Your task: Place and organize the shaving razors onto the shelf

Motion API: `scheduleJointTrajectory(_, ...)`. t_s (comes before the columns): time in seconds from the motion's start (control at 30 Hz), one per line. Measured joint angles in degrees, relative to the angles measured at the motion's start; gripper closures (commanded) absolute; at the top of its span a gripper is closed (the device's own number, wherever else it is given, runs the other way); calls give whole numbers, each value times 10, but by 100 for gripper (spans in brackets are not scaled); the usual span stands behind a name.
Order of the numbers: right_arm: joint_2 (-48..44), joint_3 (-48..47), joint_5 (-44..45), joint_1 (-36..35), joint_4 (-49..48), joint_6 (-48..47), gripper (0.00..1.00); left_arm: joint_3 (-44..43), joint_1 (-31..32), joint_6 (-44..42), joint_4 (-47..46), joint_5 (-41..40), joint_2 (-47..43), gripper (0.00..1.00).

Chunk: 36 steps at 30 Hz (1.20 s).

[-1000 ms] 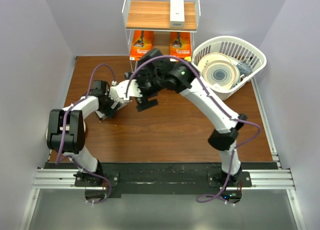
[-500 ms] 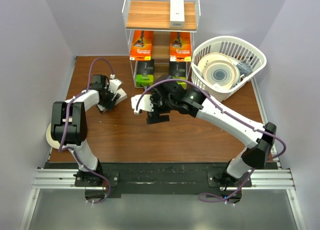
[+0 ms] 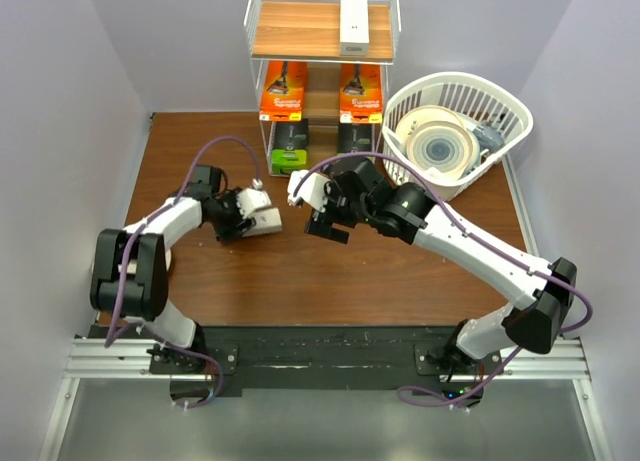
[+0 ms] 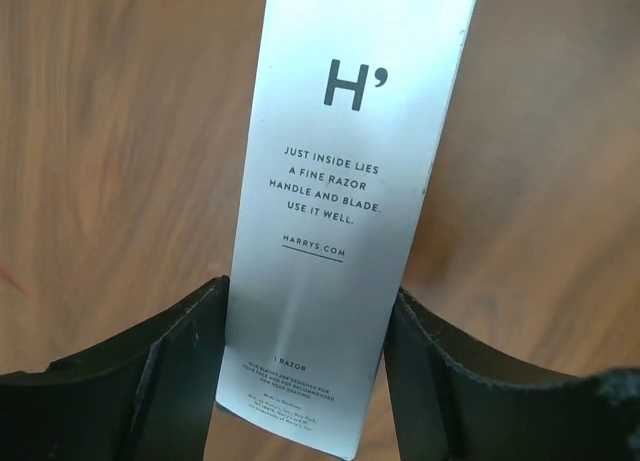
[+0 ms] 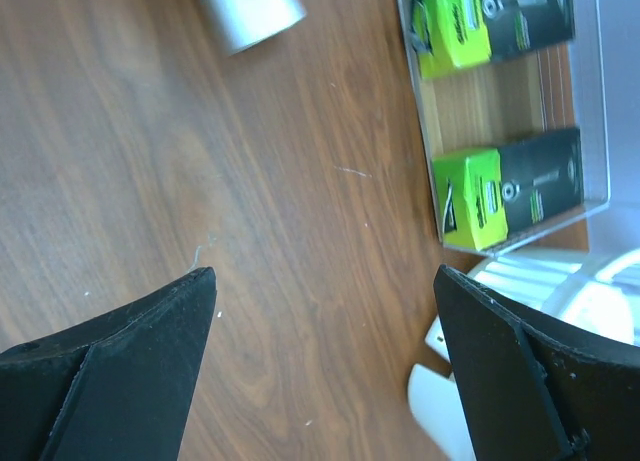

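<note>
- Top external view:
  - Shelf (image 3: 300, 31) stands at the far edge of the table (image 3: 300, 281), just left of the white basket (image 3: 505, 101) that holds cream plates (image 3: 440, 146).
  - One slim white box (image 3: 353, 23) lies on the shelf's top board.
  - The left orange card (image 3: 283, 89) and right orange card (image 3: 361, 89) sit on the middle tier.
  - The left black box (image 3: 289, 146) and right black box (image 3: 355, 141) sit on the bottom tier, lime ends toward the arms.
  - The left gripper (image 3: 255, 221) is low over the table at another slim white box (image 3: 270, 221).
  - The right gripper (image 3: 328, 226) hangs near it with jaws spread, holding nothing.
- Left wrist view:
  - That white box (image 4: 345, 181), printed "H'", is held tilted just off the wood.
  - The left gripper (image 4: 308, 311) clamps it: both dark fingers (image 4: 170, 371) press against its long edges.
- Right wrist view:
  - The right gripper (image 5: 325, 291) is wide apart over bare wood.
  - An end of the white box (image 5: 250, 1) shows at the top edge.
  - Both black boxes lie on the shelf's lowest board (image 5: 490, 101).
</note>
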<state>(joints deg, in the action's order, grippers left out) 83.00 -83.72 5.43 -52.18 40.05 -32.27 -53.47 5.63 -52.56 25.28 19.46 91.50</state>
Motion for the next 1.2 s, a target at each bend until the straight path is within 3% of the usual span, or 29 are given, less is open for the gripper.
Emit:
scheduleJointTrajectory(0.1, -1, 10, -3, 16, -11, 17, 5, 72, 33, -200, -7, 23, -85, 12)
scheduleJointTrajectory(0.2, -1, 18, -6, 27, -16, 33, 5, 225, 45, -372, -104, 40, -225, 6)
scheduleJointTrajectory(0.3, -3, 27, -17, 39, -21, 50, 5, 257, 45, -408, -101, 47, -266, 5)
scheduleJointTrajectory(0.37, -5, 40, -24, 44, -26, 67, 5, 219, 45, -362, -85, 46, -270, 5)
scheduleJointTrajectory(0.4, -6, 47, -29, 47, -26, 77, 5, 186, 45, -299, -78, 40, -272, 5)
scheduleJointTrajectory(0.5, -6, 64, -50, 51, -35, 107, 13, 92, 36, -123, -70, 4, -268, 20)
scheduleJointTrajectory(0.53, -6, 69, -61, 52, -39, 118, 24, 55, 23, -58, -66, -3, -260, 38)
scheduleJointTrajectory(0.6, -3, 80, -88, 53, -52, 135, 42, -14, -13, 67, -52, -18, -225, 62)
scheduleJointTrajectory(0.63, 0, 86, -104, 53, -61, 146, 52, -43, -33, 121, -45, -22, -202, 85)
scheduleJointTrajectory(0.67, 5, 94, -121, 53, -73, 155, 76, -66, -49, 159, -34, -23, -174, 92)
scheduleJointTrajectory(0.7, 12, 102, -138, 53, -82, 163, 84, -92, -66, 206, -18, -24, -141, 98)
scheduleJointTrajectory(0.77, 34, 113, -175, 53, -96, 176, 96, -122, -92, 272, 9, -24, -67, 100)
scheduleJointTrajectory(0.9, 96, 126, -219, 47, -126, 198, 98, -120, -116, 360, 75, -16, 36, 100)
scheduleJointTrajectory(1.2, 208, 101, -209, 18, -189, 238, 100, -51, -116, 479, 137, -32, 38, 100)
